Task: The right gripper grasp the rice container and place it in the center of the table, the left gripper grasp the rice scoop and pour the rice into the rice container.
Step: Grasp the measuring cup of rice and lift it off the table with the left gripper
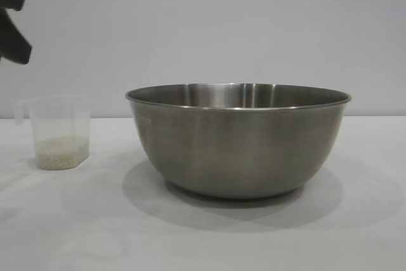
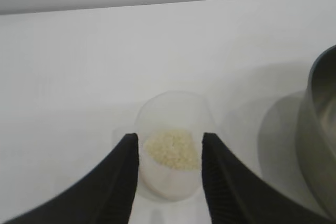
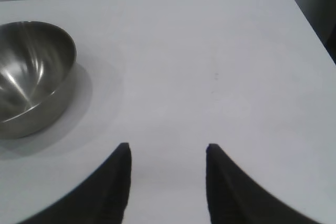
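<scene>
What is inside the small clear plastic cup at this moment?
The small translucent plastic measuring cup holds a shallow layer of off-white rice grains at its bottom; the rest is empty. In the left wrist view, the black fingers cover the cup's sides.

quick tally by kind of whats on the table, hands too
steel bowl: 1
clear plastic scoop with rice in it: 1
black robot hands: 2, left hand near the scoop, right hand over bare table
total: 4

Brushed silver steel bowl [image 1: 238, 141], translucent clear scoop [image 1: 58, 132], off-white rice [image 2: 172, 149], white table [image 1: 203, 233], black left claw [image 2: 170, 145]
</scene>
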Controlling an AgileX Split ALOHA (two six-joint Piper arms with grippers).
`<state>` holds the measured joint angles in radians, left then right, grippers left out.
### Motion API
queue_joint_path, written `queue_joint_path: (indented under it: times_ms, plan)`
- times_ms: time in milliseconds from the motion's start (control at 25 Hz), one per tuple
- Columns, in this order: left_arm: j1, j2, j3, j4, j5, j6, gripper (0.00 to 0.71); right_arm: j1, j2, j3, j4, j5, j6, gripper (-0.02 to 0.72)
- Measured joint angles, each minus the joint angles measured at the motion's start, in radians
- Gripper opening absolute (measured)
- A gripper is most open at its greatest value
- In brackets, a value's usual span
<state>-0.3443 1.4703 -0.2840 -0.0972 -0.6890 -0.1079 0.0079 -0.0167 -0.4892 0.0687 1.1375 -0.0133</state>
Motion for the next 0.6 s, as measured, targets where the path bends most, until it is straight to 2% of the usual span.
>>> queue_joint_path:
  times_ms: [280, 600]
  plan:
    - [0.000, 0.043, 0.049, -0.162, -0.096, 0.140, 0.237, 0.000, 0.000, 0.000, 0.000, 0.000, 0.000, 0.322]
    - [0.000, 0.310, 0.045, -0.169, -0.308, 0.148, 0.237, 0.000, 0.000, 0.000, 0.000, 0.000, 0.000, 0.322]
